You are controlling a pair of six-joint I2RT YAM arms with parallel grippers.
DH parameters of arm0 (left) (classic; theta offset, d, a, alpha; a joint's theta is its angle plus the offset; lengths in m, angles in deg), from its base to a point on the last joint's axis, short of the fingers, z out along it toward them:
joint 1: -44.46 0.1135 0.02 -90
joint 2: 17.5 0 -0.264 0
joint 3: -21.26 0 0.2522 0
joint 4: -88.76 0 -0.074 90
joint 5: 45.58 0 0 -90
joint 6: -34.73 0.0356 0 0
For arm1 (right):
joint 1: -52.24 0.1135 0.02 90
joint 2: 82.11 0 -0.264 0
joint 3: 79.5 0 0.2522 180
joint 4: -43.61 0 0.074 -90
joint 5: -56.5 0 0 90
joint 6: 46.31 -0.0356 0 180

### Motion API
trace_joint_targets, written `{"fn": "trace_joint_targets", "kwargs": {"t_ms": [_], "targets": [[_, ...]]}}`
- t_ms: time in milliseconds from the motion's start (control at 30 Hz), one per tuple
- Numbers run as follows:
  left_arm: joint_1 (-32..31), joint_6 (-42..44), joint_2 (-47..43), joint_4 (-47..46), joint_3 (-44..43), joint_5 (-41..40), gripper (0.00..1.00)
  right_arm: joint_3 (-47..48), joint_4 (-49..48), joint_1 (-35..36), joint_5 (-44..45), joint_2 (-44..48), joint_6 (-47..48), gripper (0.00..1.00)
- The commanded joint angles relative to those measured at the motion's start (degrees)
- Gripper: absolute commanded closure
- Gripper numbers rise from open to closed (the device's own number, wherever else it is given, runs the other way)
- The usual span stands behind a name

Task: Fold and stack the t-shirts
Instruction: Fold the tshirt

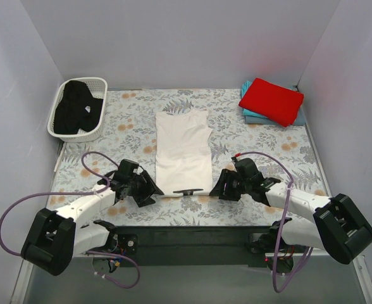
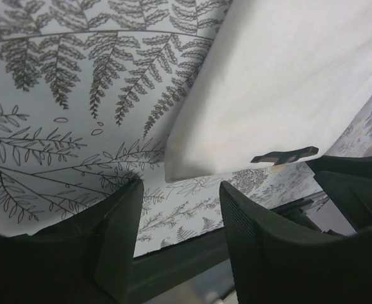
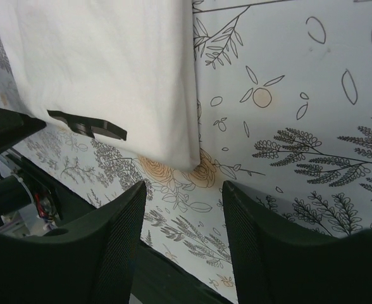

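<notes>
In the upper left of the top view, a white plastic lattice basket point(image 1: 85, 80) holds a crumpled black cloth t-shirt point(image 1: 72, 111). In the upper right, a folded red t-shirt point(image 1: 271, 101) lies on a folded teal t-shirt point(image 1: 255, 117). A large white t-shirt point(image 1: 183, 149), folded into a long narrow strip, lies flat mid-frame on the floral-patterned table cloth point(image 1: 129, 126), with a small black mark point(image 1: 188, 190) at its lower edge. The left gripper point(image 1: 153, 192) sits low just beside the strip's lower left corner, its fingers spread with only table cloth between them, and the wrist view shows the corner just beyond the tips. The right gripper point(image 1: 215, 189) sits just beside the lower right corner, likewise spread and holding nothing, and that corner also lies just past its tips.
</notes>
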Motion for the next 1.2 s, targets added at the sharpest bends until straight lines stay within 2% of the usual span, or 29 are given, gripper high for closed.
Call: {"fn": "trace_joint_targets", "kwargs": {"t_ms": [0, 67, 100, 300, 467, 700, 900, 1033, 1100, 1167], "targets": [[-0.1, -2.9, -1.0, -5.9, 3.1, 0.7, 0.41, -2.1, -2.0, 0.3, 2.8, -1.1, -3.5, 0.42], [-0.1, -4.1, -0.6, -7.4, 4.7, 1.4, 0.39, -2.5, -4.0, 0.3, 2.8, -2.0, -4.5, 0.46], [-0.1, -5.1, -0.5, -7.7, 4.9, 1.4, 0.34, -3.4, -4.9, 0.2, 2.3, -2.7, -5.4, 0.48], [-0.1, -5.7, -2.7, -4.1, 4.9, -3.0, 0.36, -4.6, -7.6, 0.2, 2.6, -4.1, -6.7, 0.51], [-0.1, -4.3, -1.6, -0.1, 3.1, -8.0, 0.48, -4.4, -7.9, 0.2, 3.5, -4.8, -7.0, 0.51], [-0.1, -2.8, 1.1, -0.7, 2.0, -10.7, 0.57, -3.6, -8.2, 0.2, 4.2, -6.3, -6.8, 0.53], [-0.1, -1.2, 1.8, -4.6, 2.4, -8.4, 0.65, -3.3, -8.5, 0.2, 4.8, -7.3, -6.4, 0.55], [-0.1, 0.1, 3.3, -6.8, 2.4, -6.0, 0.8, -3.0, -9.0, 0.2, 5.0, -7.9, -5.8, 0.6], [-0.1, 0.5, 3.9, -8.1, 2.5, -5.2, 0.82, -2.7, -9.2, 0.2, 4.9, -8.5, -5.5, 0.62], [-0.2, 0.8, 4.8, -9.0, 2.3, -4.1, 0.89, -2.2, -9.4, 0.2, 4.7, -9.0, -4.9, 0.66]]}}
